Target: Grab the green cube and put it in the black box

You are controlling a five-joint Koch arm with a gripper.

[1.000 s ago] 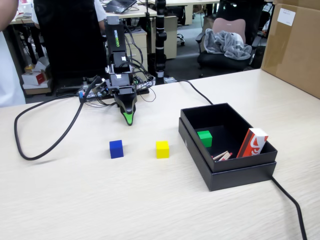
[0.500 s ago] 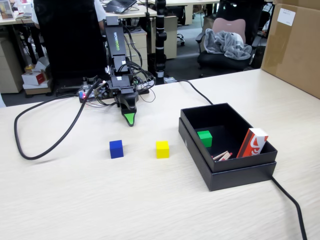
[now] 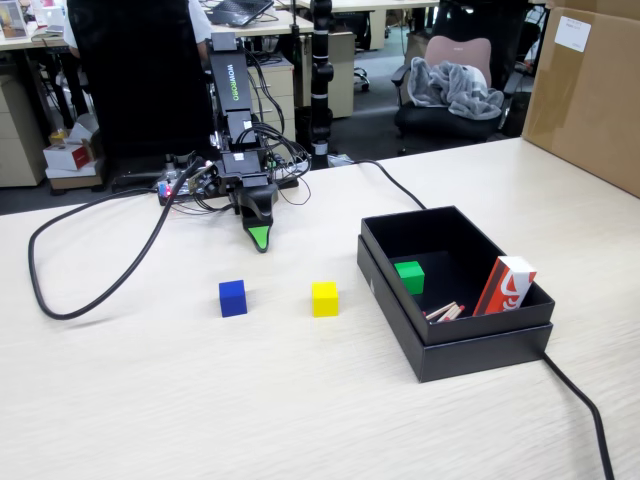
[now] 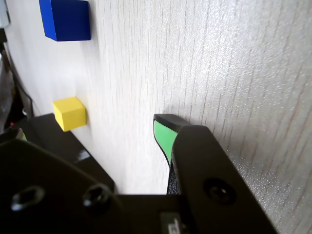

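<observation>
1. A black cable loops across the pale wood counter at the far left of the fixed view, running back toward the arm's base.
2. The blue cube sits on the counter, at about 7 o'clock from the claw's tip; the wrist view shows it too.
3. The claw points down at the counter with its green tip close to the surface, holding nothing. Even with the wrist view, I cannot tell whether it is parted or clenched.
4. The yellow cube lies at 3 o'clock from the blue one, well apart from it.
5. The black box stands at 3 o'clock from the yellow cube. The green cube rests on its floor near the left wall.
6. A red-and-white packet leans against the box's right wall, at 3 o'clock from the green cube.
</observation>
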